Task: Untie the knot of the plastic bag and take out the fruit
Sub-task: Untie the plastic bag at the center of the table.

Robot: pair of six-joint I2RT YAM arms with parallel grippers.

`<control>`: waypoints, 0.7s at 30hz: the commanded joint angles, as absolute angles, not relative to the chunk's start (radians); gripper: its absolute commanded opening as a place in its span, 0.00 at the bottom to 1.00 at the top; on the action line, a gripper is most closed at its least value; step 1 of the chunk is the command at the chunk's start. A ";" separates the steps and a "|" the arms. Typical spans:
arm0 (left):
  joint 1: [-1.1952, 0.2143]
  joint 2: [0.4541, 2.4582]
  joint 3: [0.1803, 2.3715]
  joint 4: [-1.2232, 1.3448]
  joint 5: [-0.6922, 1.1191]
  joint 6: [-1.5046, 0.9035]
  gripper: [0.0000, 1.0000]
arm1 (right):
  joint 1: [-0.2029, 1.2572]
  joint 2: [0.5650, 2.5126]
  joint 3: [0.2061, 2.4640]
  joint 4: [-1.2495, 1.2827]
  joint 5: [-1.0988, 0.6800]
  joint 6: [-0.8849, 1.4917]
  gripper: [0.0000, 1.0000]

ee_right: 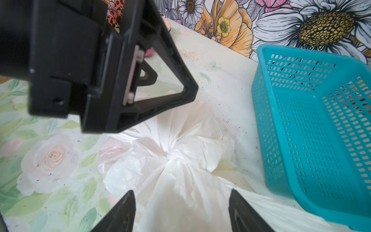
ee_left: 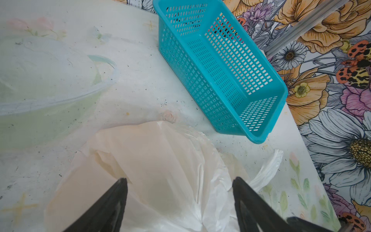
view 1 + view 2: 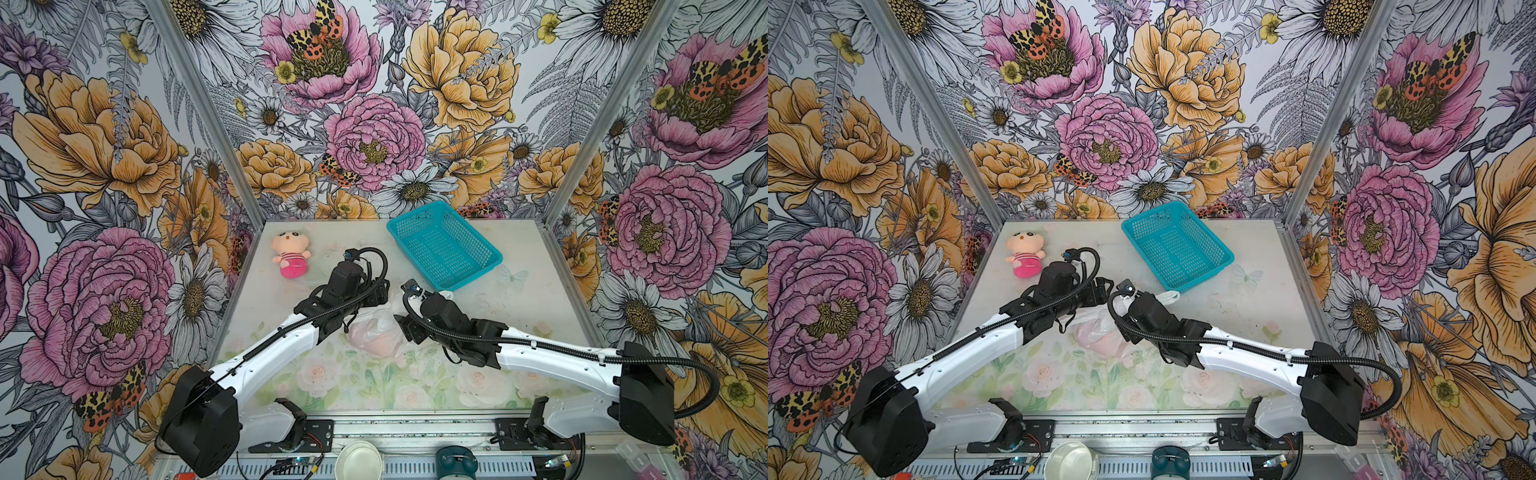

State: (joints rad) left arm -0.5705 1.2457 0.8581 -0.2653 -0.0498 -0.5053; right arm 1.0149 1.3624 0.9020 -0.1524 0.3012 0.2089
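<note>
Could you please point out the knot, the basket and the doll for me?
knot (image 1: 170,158), right wrist view, bunched centre.
basket (image 3: 442,249), a top view, mesh floor.
doll (image 3: 289,262), a top view, striped body.

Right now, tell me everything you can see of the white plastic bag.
The plastic bag is crinkled, translucent white film lying on the table beside the teal basket. Its top is gathered into the knot, not yet undone; a pinkish shape shows through. One strap end trails toward the basket. The left gripper and right gripper, both open, straddle it.
</note>
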 commanded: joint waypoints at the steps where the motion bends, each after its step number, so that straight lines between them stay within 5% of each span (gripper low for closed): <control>1: -0.572 1.247 0.895 -0.295 -0.106 -0.507 0.83 | 1.012 1.417 0.933 -0.189 0.355 0.206 0.69; 8: -0.575 1.175 0.836 -0.289 -0.176 -0.552 0.87 | 1.009 1.476 0.962 -0.201 0.371 0.210 0.49; 12: -0.609 1.145 0.775 -0.267 -0.269 -0.587 0.86 | 1.009 1.477 0.972 -0.198 0.384 0.208 0.02; 21: -0.657 1.199 0.776 -0.243 -0.232 -0.630 0.85 | 1.009 1.431 0.920 -0.072 0.380 0.209 0.00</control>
